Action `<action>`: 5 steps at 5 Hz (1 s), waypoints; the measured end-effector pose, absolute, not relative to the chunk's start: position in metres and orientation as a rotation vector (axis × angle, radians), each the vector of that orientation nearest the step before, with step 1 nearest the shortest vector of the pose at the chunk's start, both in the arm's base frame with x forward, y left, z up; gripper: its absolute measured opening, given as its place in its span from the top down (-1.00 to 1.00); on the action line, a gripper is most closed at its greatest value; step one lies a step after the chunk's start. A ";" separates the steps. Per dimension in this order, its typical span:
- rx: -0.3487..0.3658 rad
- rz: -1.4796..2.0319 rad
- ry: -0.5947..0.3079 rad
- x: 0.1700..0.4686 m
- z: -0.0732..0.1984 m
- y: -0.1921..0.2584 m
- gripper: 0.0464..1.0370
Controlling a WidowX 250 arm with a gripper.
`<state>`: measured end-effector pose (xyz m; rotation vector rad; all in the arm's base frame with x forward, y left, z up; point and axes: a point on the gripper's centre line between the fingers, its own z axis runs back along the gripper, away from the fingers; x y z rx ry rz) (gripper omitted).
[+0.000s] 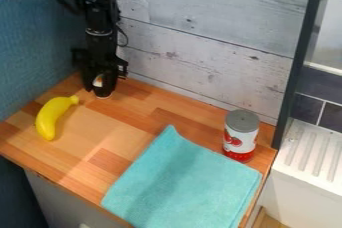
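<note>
At the gripper (104,83), by the wooden counter's (133,117) back left corner, we see a mostly hidden white-and-orange object (98,81), its pose unclear.

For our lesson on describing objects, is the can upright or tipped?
Upright: the can has its grey end uppermost and its red-banded end on the counter.

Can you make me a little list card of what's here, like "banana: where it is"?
gripper: over the wooden table, top left
by gripper: small white-and-orange thing, mostly hidden; can't tell what
banana: yellow, on the table, left
cloth: turquoise, flat, near the front
can: upright, right side, by the cloth
</note>
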<state>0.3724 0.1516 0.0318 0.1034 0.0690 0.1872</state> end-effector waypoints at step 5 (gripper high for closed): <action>0.209 0.143 0.049 0.341 0.120 0.013 0.11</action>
